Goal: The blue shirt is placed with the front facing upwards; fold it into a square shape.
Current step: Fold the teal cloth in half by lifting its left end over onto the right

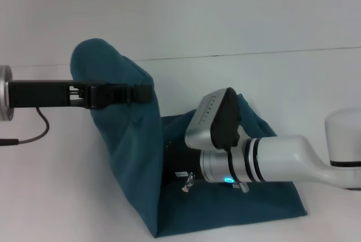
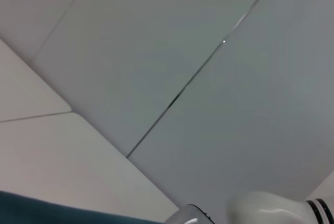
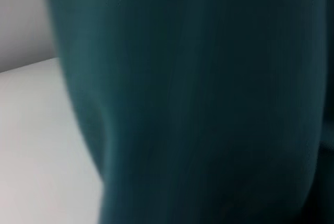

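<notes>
The blue shirt [image 3: 209,98] fills most of the right wrist view as a hanging wall of teal cloth, beside a bare white table [image 3: 36,145].

You have one shirt [image 1: 135,157], one table [image 1: 293,78], and two grippers: left [image 1: 144,93], right [image 1: 169,166].

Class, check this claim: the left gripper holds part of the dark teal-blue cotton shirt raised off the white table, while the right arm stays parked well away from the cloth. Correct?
Not quite. The left gripper does hold the dark teal-blue cotton shirt raised off the white table, but the head view shows the right arm reaching into the cloth, not parked away.
</notes>
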`<state>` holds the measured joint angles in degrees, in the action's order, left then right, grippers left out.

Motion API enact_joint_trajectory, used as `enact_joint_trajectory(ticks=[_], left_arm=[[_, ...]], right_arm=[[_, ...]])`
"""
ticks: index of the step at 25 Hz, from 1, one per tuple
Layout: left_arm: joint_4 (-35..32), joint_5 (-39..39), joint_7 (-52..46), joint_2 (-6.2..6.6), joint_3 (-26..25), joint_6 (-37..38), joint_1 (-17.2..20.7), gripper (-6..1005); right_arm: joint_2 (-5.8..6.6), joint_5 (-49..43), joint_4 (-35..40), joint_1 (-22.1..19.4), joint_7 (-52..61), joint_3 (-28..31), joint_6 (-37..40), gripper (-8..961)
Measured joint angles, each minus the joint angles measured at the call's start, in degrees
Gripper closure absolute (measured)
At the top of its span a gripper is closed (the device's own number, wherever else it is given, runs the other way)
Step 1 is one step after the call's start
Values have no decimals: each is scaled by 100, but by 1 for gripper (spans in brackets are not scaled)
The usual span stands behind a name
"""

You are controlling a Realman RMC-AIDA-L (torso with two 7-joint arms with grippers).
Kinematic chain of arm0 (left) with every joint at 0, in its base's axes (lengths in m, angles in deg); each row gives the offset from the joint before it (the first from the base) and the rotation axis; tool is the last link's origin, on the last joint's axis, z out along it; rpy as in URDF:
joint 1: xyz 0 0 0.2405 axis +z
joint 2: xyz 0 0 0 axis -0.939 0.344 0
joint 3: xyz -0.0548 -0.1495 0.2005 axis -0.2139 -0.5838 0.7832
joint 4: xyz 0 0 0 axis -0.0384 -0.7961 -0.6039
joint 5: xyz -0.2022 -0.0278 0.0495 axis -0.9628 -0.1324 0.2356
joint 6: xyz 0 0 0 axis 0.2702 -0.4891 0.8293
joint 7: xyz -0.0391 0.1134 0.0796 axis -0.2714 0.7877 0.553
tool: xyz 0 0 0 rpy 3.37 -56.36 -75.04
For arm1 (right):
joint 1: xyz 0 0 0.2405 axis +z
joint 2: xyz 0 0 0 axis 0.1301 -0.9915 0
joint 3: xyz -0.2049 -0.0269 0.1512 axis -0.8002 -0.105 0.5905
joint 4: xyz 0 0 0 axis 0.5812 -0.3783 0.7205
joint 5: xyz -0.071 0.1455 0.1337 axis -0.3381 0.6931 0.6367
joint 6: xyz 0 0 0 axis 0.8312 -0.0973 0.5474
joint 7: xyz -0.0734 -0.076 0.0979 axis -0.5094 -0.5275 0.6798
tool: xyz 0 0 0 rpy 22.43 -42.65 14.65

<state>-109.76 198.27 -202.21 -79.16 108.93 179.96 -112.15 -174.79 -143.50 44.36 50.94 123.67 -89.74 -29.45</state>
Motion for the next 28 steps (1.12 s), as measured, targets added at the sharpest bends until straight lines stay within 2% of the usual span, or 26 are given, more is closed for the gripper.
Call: enact_joint_trajectory(ticks=[10, 21, 28], left_arm=[[33, -16, 34, -35, 56, 58, -62, 969], [37, -31, 53, -77, 143, 29, -96, 969], [37, -32, 58, -101, 204, 24, -133, 969]], right_arm=[[27, 14, 169, -437, -377, 532, 46, 949], [-14, 7, 105, -186, -386, 658, 89, 948], [36, 7, 176, -254, -379, 927, 111, 947]])
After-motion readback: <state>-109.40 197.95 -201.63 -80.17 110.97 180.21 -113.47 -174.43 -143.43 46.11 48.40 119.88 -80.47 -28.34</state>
